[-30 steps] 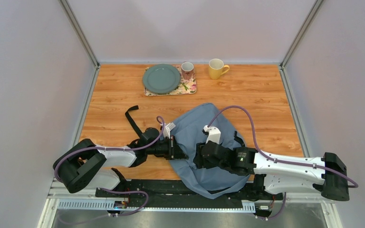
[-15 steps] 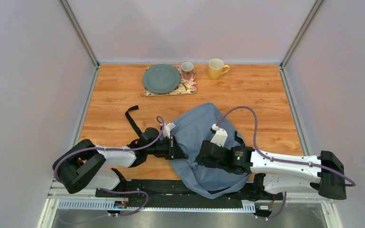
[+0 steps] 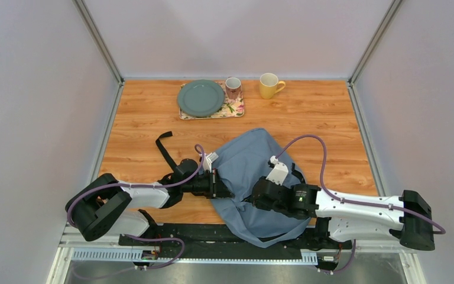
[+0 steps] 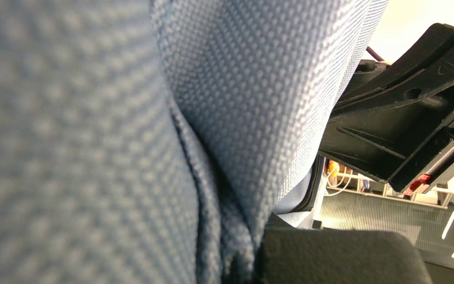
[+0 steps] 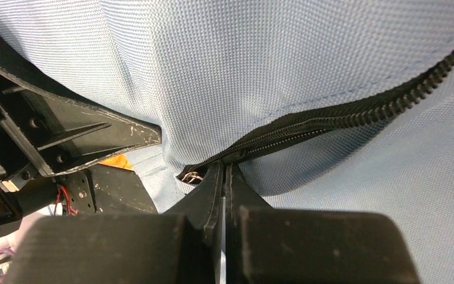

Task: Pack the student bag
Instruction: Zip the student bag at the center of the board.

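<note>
The student bag point(image 3: 245, 163), grey-blue fabric, lies at the table's near middle between both arms. My left gripper point(image 3: 223, 188) is shut on a fold of fabric at the bag's left edge. In the left wrist view that weave point(image 4: 94, 118) fills the frame and bunches into my left gripper point(image 4: 242, 260). My right gripper point(image 3: 253, 199) rests on the bag's near half. In the right wrist view its fingers point(image 5: 216, 195) are pressed together, and my right gripper point(image 5: 224, 168) pinches the end of the black zipper point(image 5: 343, 118). A small gap in the bag shows beside the tips.
A green plate point(image 3: 200, 97) and a small cup point(image 3: 233, 87) sit on a floral tray point(image 3: 234, 110) at the back. A yellow mug point(image 3: 269, 85) stands to their right. A black strap point(image 3: 164, 148) trails left of the bag. Grey walls close both sides.
My right gripper has gone from open to shut at the zipper's end, and its wrist has shifted a little to the right. The left arm has not moved.
</note>
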